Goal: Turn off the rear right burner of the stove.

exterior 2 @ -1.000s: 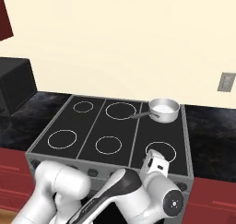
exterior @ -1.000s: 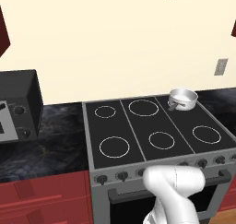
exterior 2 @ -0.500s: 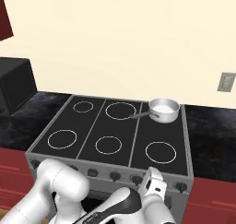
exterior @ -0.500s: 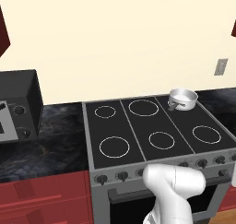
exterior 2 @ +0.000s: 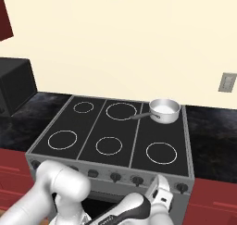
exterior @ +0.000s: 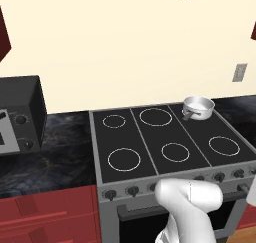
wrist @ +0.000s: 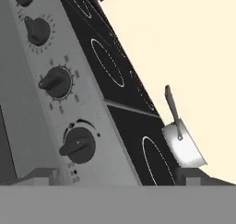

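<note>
- Stove [exterior: 100, 152]: matte grey steel, glossy black glass top with thin white rings, between dark speckled counters.
- Round dark knobs [wrist: 79, 145] along its front.
- Shiny steel saucepan [exterior 2: 164, 110] at rear right.
- Gripper [exterior 2: 161, 196] low before the knobs; fingers spread wide apart.

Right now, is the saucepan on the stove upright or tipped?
Upright. The saucepan sits flat on the stove at the rear right burner, open rim facing up, handle pointing level toward the middle panel.

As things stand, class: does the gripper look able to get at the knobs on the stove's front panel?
Probably yes. The gripper sits low before the stove, and nothing lies between it and the nearest knob. The saucepan is far back.
</note>
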Motion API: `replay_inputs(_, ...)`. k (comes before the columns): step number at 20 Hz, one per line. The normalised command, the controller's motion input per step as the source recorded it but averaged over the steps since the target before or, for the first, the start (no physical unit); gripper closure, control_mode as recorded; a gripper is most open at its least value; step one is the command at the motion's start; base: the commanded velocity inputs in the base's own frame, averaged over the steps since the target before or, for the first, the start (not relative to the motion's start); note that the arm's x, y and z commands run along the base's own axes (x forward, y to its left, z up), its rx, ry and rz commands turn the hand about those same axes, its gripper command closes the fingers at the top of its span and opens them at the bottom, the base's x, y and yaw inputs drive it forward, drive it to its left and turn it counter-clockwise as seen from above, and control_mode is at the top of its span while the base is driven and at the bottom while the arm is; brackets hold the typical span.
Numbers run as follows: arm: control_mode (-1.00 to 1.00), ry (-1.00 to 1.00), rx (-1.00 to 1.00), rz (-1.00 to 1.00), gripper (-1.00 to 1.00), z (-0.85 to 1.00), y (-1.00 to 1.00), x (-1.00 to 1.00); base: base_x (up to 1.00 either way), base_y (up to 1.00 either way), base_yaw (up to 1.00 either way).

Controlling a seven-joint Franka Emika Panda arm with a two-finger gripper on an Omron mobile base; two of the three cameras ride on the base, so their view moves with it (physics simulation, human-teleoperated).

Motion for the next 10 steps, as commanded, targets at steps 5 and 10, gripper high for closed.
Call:
replay_inputs(5, -1.0, -0.02, 0.03, 0.0, -1.0, -0.27, -0.37, 0.19, 0.0, 0.0, 0.0)
replay_inputs(10, -1.0, 0.0, 0.0, -0.02, -1.0, -0.29, -0.3, 0.31, 0.0, 0.0, 0.0)
